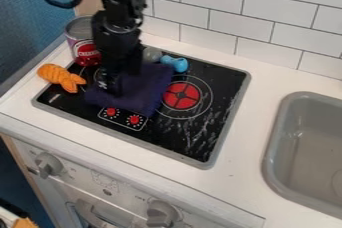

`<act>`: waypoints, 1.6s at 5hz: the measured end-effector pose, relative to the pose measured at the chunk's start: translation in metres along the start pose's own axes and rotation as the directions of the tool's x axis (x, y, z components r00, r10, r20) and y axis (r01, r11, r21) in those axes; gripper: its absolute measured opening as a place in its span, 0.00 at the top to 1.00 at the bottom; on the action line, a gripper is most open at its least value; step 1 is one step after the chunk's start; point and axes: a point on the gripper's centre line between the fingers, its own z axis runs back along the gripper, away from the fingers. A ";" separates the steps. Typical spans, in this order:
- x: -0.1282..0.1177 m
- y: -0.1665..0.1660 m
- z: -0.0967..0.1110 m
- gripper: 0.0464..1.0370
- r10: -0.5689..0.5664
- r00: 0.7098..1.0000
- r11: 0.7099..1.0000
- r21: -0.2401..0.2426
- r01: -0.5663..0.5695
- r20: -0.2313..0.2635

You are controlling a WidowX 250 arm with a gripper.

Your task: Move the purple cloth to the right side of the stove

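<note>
The gripper [113, 89] hangs down over the left part of the black stove top [190, 144], its lower end at the purple cloth [141, 91]. Dark purple and spread in a rough square, the cloth lies left of the red burner, just above the two small red knobs. The black gripper covers the cloth's left and upper-left part. Whether the fingers hold any fabric cannot be made out.
A can [83, 42] stands at the stove's back left corner, with an orange toy [61, 77] before it. A blue toy [175, 63] lies behind the cloth. The grey sink [270, 159] is at the right; a tiled wall [224, 2] rises behind.
</note>
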 end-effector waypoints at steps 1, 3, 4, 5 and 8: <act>-0.029 -0.003 0.002 0.04 -0.074 0.997 0.997 -0.009 0.074 -0.025; -0.085 -0.004 0.007 0.04 -0.248 0.967 0.968 -0.039 0.246 -0.053; -0.110 0.000 0.010 0.04 -0.310 0.948 0.950 -0.047 0.307 -0.067; -0.133 0.005 0.014 0.04 -0.363 0.927 0.931 -0.065 0.358 -0.091; -0.170 0.017 0.018 0.04 -0.450 0.888 0.893 -0.048 0.448 -0.096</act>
